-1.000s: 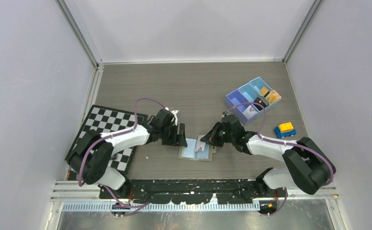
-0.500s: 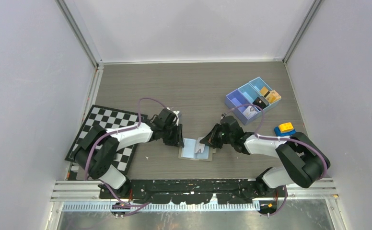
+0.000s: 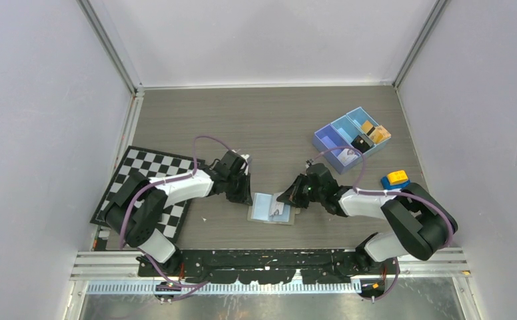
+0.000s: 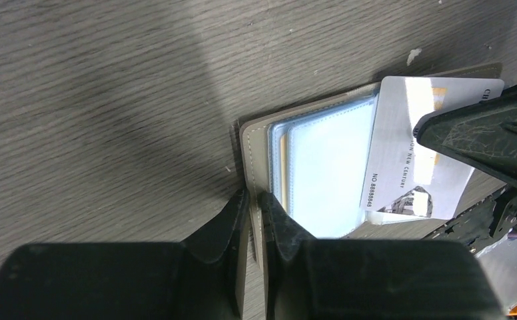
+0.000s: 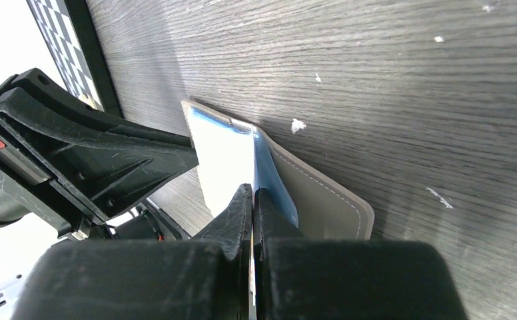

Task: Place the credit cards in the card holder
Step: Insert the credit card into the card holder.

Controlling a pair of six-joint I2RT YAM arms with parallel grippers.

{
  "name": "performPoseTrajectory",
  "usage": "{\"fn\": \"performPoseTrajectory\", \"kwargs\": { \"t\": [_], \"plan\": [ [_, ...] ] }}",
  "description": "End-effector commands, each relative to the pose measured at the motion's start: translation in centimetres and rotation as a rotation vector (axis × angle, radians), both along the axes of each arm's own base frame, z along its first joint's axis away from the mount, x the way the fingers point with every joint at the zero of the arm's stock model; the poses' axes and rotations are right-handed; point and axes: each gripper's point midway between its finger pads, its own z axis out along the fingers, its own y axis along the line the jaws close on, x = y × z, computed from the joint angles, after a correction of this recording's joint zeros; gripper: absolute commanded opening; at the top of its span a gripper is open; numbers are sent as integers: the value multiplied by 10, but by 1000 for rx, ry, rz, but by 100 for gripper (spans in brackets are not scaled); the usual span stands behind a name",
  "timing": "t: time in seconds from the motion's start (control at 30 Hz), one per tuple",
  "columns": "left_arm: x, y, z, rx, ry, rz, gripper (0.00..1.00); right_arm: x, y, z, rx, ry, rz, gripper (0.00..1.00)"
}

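Top external view: a dark grey wood-grain table (image 3: 256,120) carries a flat grey-taupe bifold card holder (image 3: 264,208), lying open with its pale blue inside up, close to the middle of the table's near edge, between the two arms. The black two-finger left gripper (image 3: 247,197) is at the card holder's left edge. The black two-finger right gripper (image 3: 284,199) is over its right half, with a thin whitish card (image 3: 281,204) at its tips. A blue plastic three-compartment tray (image 3: 328,138) sits toward the far right corner, its small contents too small to tell. A black-and-white checkerboard mat (image 3: 142,167) lies along the left edge, partly under the left arm. A small yellow-and-blue toy car (image 3: 396,180) is near the right edge. Left wrist view: the left gripper's fingers are drawn almost together, pinching the taupe stitched margin of the card holder's left edge. The whitish card, printed with dark lettering, lies tilted over the right part of the pale blue pocket, its right end under the right gripper's black finger. Right wrist view: the right gripper's fingers are pressed together on the whitish card's near edge, and the card's far edge meets the blue pocket area. Whether the card has entered a pocket cannot be told. The left gripper stands at the card holder's opposite side.
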Motion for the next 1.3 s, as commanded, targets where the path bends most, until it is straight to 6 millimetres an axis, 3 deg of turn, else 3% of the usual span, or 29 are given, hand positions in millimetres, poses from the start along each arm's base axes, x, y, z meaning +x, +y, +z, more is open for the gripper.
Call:
{"fn": "performPoseTrajectory", "kwargs": {
  "t": [0.0,0.27,1.27],
  "plan": [
    [0,3,-3,33,3,-14,11,0,6,-1,19,-31,22,0],
    [0,4,-4,38,7,-15,0,-2,11,-3,40,-23,33,1],
    [0,4,-6,46,8,-19,0,-22,6,-19,-1,71,53,1]
  ]
}}
